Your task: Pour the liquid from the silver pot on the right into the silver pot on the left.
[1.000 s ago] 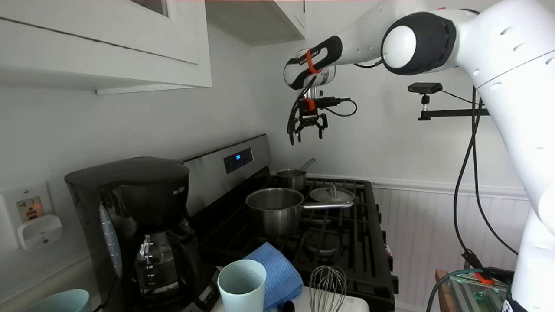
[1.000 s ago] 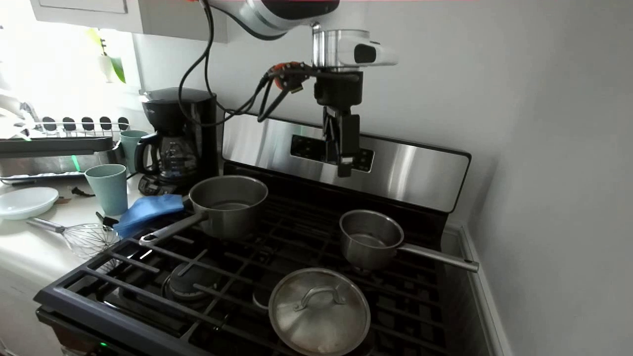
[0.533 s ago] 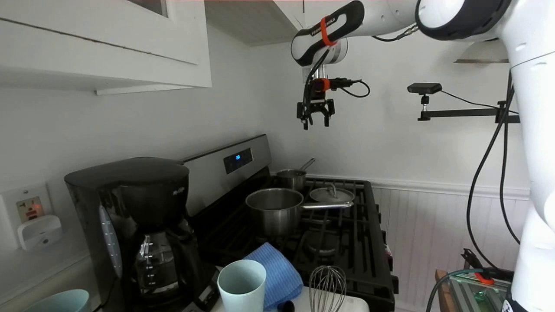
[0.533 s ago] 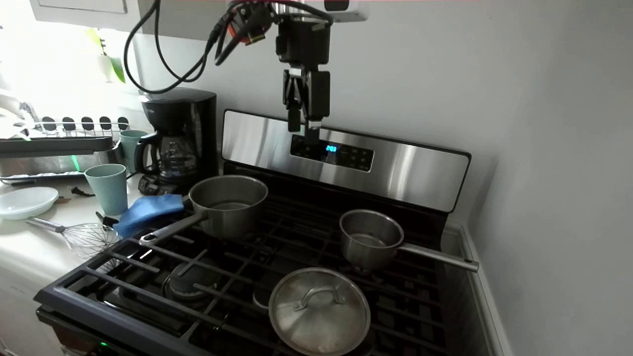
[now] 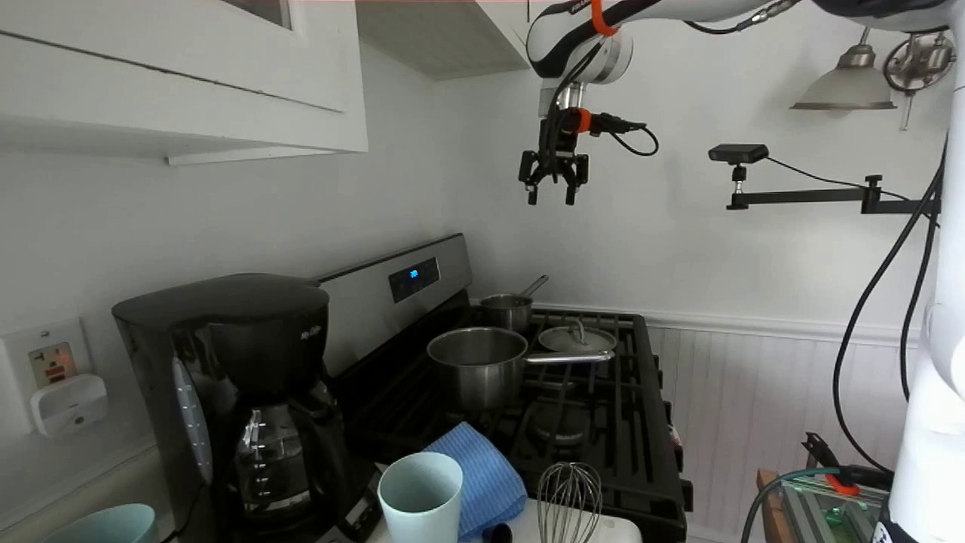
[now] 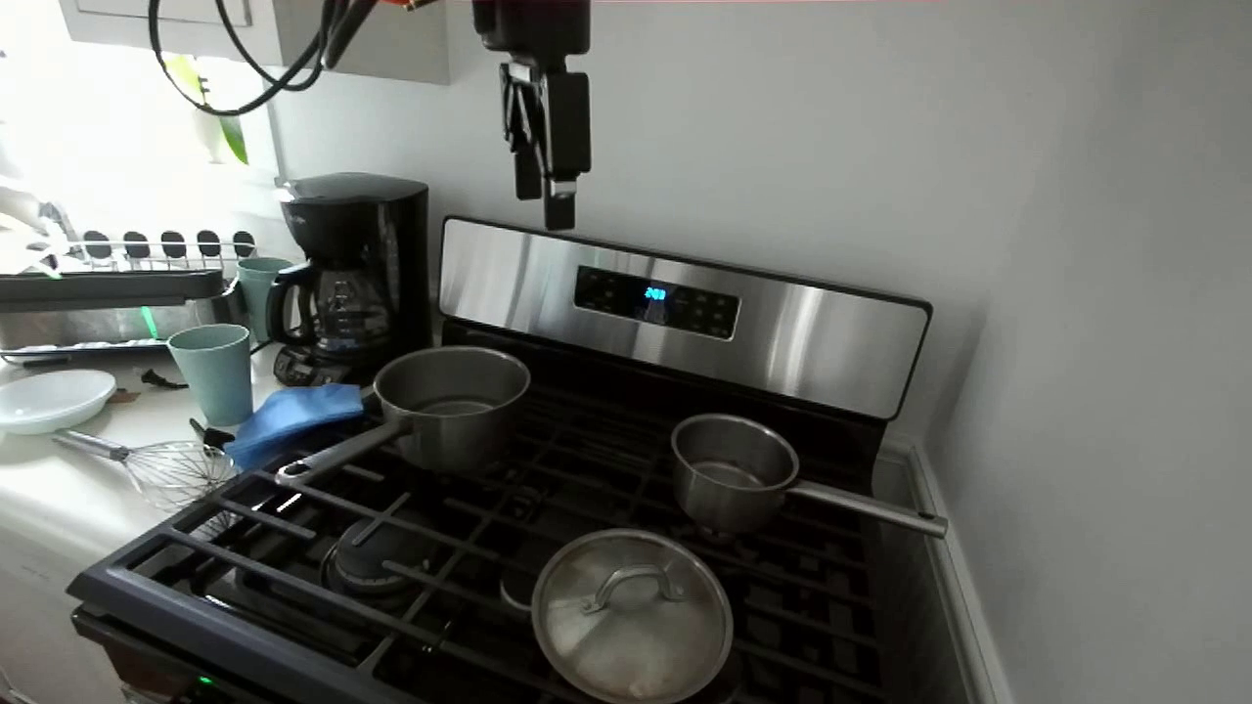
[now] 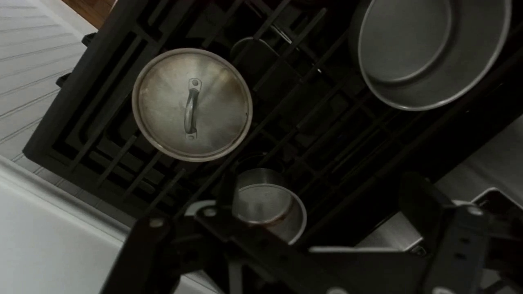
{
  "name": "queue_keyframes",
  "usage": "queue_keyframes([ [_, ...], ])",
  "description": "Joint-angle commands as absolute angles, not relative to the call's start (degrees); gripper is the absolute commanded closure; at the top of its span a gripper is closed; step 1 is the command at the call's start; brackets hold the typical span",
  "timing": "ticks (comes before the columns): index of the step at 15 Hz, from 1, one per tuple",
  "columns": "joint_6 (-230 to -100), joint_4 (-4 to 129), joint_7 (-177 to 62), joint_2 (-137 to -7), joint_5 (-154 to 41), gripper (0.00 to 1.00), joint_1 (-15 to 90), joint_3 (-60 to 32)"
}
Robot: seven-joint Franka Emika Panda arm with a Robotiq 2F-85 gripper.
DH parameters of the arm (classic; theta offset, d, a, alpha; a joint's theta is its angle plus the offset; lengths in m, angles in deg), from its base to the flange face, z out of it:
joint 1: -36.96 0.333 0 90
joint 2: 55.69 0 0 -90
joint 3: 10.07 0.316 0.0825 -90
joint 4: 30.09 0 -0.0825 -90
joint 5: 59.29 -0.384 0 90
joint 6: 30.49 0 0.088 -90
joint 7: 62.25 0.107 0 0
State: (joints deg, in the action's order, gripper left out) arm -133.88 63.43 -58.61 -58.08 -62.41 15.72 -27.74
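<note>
One gripper [image 5: 551, 197], fingers [image 6: 560, 211] apart, empty. One small pot [image 6: 734, 489], back right corner of stove [image 6: 196, 626], handle [image 6: 866, 506] towards wall [image 6: 1076, 440]: cramped there, we might bump it and spill.

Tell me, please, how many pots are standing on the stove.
2: in an exterior view, the larger pot stands at the back left of the stove, and the smaller pot at the back right, behind the lid. No others seem hidden there.

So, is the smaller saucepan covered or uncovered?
Uncovered: the smaller saucepan shows its inside; the metal lid lies apart on the stove grate.
</note>
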Motion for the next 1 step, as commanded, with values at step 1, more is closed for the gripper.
queue_keyframes([
  [1,-134.0,63.7,-58.7,-57.6,-62.6,0.00,16.3,-28.4],
])
